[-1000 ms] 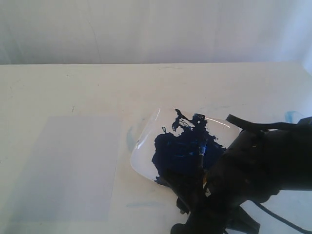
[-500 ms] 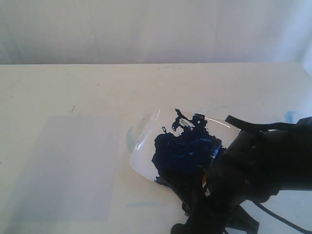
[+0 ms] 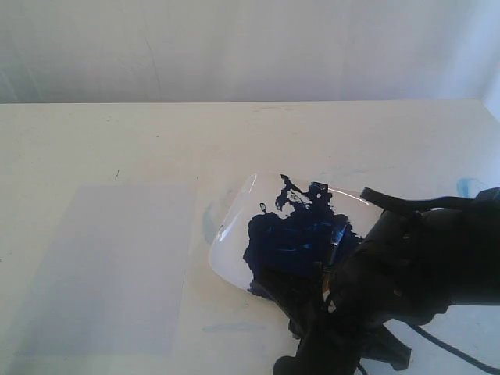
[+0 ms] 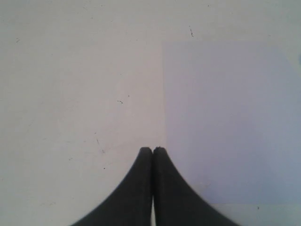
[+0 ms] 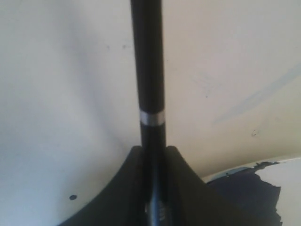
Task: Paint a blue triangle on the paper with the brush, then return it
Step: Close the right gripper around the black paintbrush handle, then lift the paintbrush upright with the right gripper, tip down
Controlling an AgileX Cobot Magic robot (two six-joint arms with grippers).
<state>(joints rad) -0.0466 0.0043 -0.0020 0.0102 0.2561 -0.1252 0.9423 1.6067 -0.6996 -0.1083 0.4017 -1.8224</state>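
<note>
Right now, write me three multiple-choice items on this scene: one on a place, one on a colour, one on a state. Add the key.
1. In the exterior view, where does the paper lie from the dish?
A. left
B. right
C. under it

2. The paint in the dish is:
A. red
B. dark blue
C. green

3. The right hand is:
A. open, empty
B. shut on the paper
C. shut on the brush

Key:
1 A, the pale sheet sits left of the dish, apart from it.
2 B, a dark blue pool covers much of the dish.
3 C, the right wrist view shows the black handle clamped between its fingers.
</note>
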